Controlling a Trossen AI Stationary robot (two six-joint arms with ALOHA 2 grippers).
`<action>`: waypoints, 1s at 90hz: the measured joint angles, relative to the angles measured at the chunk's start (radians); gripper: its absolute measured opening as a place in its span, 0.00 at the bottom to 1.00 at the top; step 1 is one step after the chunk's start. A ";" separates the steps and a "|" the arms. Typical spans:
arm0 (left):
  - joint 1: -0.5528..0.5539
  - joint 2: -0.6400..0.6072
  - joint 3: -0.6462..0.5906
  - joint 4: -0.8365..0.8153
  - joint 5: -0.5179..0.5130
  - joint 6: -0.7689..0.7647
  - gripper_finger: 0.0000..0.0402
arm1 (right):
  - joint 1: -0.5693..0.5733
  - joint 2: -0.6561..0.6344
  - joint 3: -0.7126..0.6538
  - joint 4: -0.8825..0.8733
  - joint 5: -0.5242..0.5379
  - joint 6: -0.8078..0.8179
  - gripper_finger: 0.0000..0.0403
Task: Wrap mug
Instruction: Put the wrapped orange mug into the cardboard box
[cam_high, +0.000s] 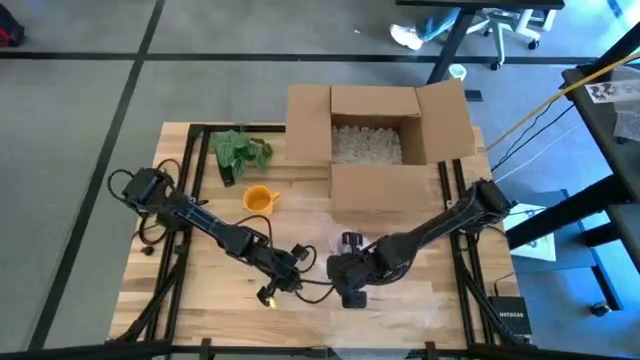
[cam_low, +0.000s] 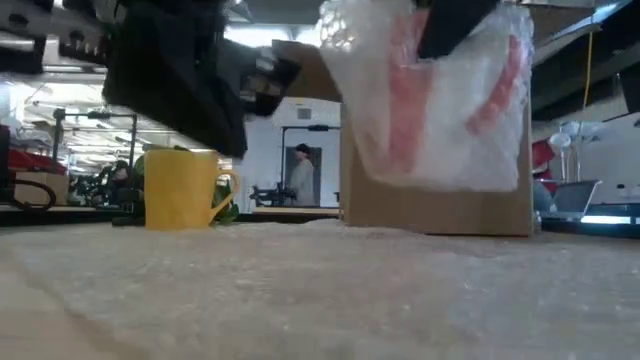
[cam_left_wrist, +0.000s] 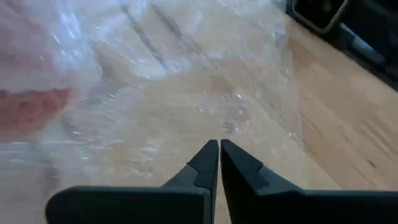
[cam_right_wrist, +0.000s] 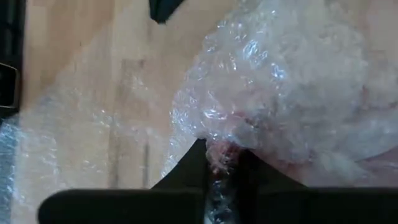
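Mug being wrapped, held off the bench.
Right gripper (cam_right_wrist: 222, 163) jaws clamp the bubble-wrapped red mug (cam_low: 440, 95); left gripper (cam_left_wrist: 219, 152) jaws together beside it, and should next tuck the loose wrap (cam_left_wrist: 186, 81).

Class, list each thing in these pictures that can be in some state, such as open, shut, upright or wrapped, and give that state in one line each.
Cardboard box: flaps open, packing filler inside.
Yellow mug: upright, unwrapped, standing on the table.
Red mug: covered in bubble wrap, lifted off the table.
Bubble wrap: a sheet spread flat on the table.
Left tool: shut, empty, over the sheet.
Right tool: shut on the wrapped red mug.
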 joint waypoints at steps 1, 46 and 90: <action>-0.003 -0.005 0.000 -0.004 -0.006 0.000 0.00 | 0.000 -0.005 0.004 -0.002 0.004 0.000 0.03; -0.067 -0.054 0.000 -0.051 -0.040 -0.037 0.00 | 0.007 -0.075 0.387 -0.231 0.109 -0.086 0.03; -0.064 -0.054 0.000 -0.048 -0.040 -0.036 0.00 | -0.176 -0.075 0.687 -0.516 0.215 -0.211 0.02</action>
